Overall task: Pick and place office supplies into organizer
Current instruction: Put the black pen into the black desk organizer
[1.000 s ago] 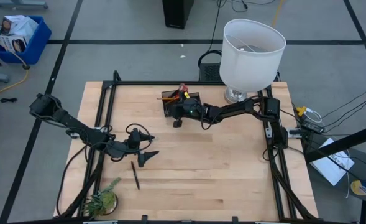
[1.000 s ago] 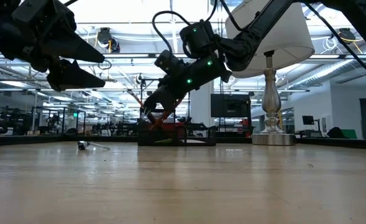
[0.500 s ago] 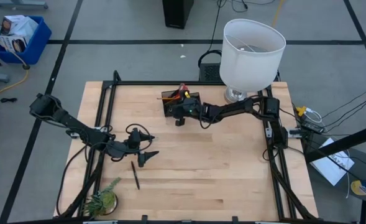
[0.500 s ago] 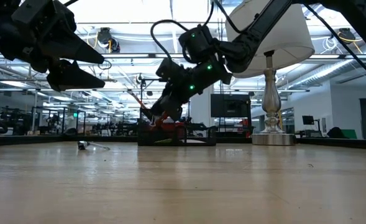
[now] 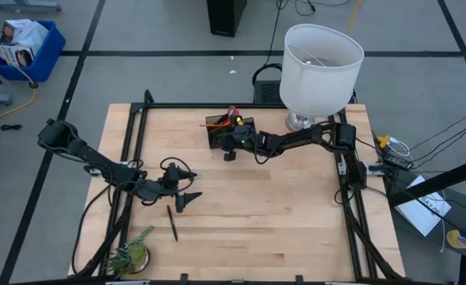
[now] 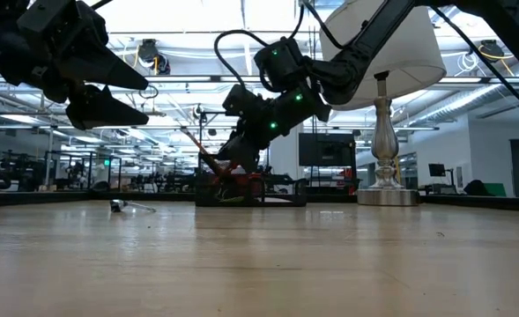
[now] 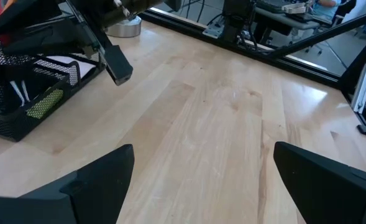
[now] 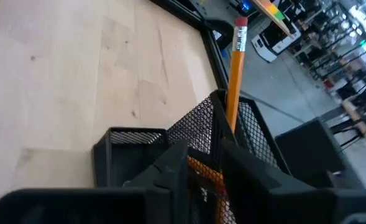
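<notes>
Here, pencil (image 8: 235,74) upright in organizer (image 8: 189,134), eraser end up

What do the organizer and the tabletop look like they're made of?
Organizer: seemingly black wire mesh, matte; the walls show a fine see-through grid, with a solid dark rim. Likely metal, though the look alone cannot confirm it.
Tabletop: light wood, apparently butcher-block style; visible grain and long joined strips, with a smooth, slightly satin finish.
</notes>
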Action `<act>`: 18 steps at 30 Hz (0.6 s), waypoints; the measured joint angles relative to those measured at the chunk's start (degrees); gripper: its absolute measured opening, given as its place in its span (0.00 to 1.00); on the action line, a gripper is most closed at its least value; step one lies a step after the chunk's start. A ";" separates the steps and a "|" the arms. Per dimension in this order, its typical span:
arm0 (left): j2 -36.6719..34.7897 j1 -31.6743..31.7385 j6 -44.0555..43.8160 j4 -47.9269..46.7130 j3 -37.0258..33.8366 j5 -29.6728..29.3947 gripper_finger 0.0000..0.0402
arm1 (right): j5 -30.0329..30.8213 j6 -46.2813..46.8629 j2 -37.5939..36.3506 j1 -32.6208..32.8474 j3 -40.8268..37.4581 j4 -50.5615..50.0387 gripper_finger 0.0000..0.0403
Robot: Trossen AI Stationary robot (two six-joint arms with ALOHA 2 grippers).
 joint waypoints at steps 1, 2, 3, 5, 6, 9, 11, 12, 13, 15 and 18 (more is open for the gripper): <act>-0.01 0.00 0.00 0.00 0.00 0.00 0.98 | -0.20 1.28 0.00 0.04 0.00 0.02 0.24; 0.00 0.00 0.00 0.00 0.00 0.00 0.98 | -0.41 2.59 0.00 0.13 0.00 0.09 0.26; 0.00 0.01 0.00 0.00 0.00 0.00 0.98 | -1.08 4.03 0.00 0.21 0.00 0.23 0.27; 0.00 0.00 0.00 -0.02 0.00 0.00 0.98 | -2.49 6.28 0.00 0.64 0.00 0.26 0.29; -0.02 0.00 0.02 -0.05 0.00 0.00 0.98 | -3.33 7.07 0.00 1.04 0.00 0.25 0.30; -0.02 0.00 -0.03 -0.58 0.00 0.04 0.98 | -4.87 8.16 0.00 2.76 -0.02 0.10 0.31; 0.00 0.00 -0.22 -0.70 0.00 0.58 0.98 | -4.66 8.12 0.00 4.10 -0.02 0.04 0.32; -0.01 0.01 -0.21 -0.70 0.00 1.19 0.98 | -4.68 8.12 0.00 4.78 -0.02 0.02 0.32; -0.02 0.02 -0.21 -0.70 0.00 2.32 0.98 | -4.66 8.22 0.00 5.42 -0.04 0.02 0.32; 0.00 0.02 0.23 -0.73 0.00 5.21 0.98 | -4.65 9.55 -0.14 6.75 -0.04 -0.48 0.31; -0.01 0.02 -0.43 -0.97 0.00 7.84 0.98 | -4.57 11.45 -0.17 9.04 -0.04 -1.18 0.30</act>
